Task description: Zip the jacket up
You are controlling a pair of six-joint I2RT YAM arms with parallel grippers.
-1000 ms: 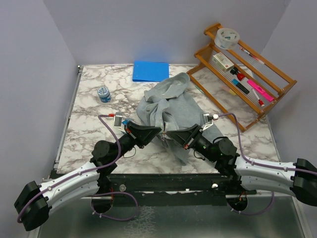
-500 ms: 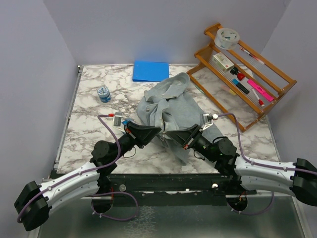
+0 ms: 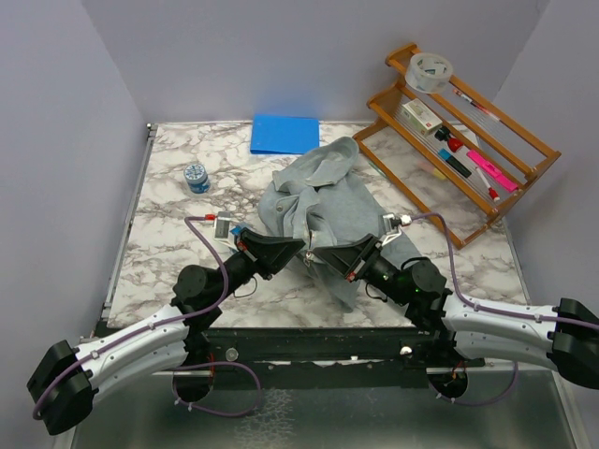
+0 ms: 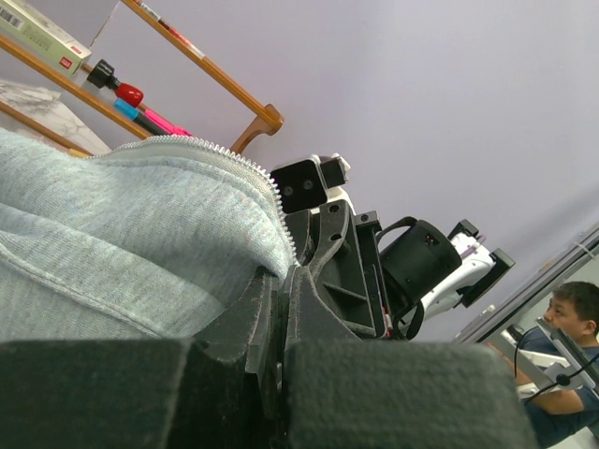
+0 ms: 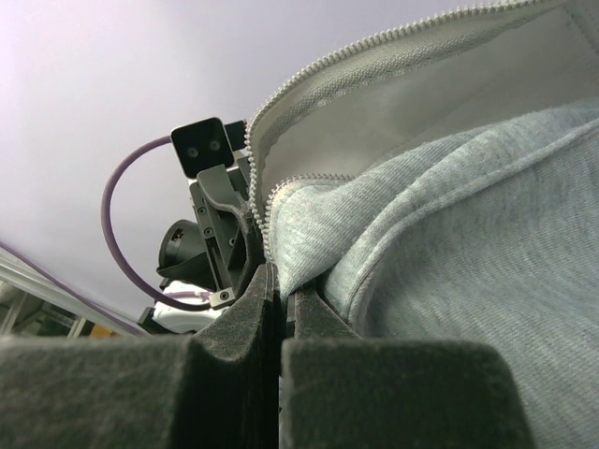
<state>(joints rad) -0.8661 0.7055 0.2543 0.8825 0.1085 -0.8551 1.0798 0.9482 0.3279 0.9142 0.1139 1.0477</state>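
The jacket hem is pinched tight by left fingers and right fingers; slipping fabric would likely misalign the zipper teeth.

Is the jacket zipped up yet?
Not yet, it is open. In the right wrist view the jacket has two rows of zipper teeth running apart, unjoined.

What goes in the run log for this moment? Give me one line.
left gripper: shut on jacket | right gripper: shut on jacket | zipper: unzipped, teeth rows apart
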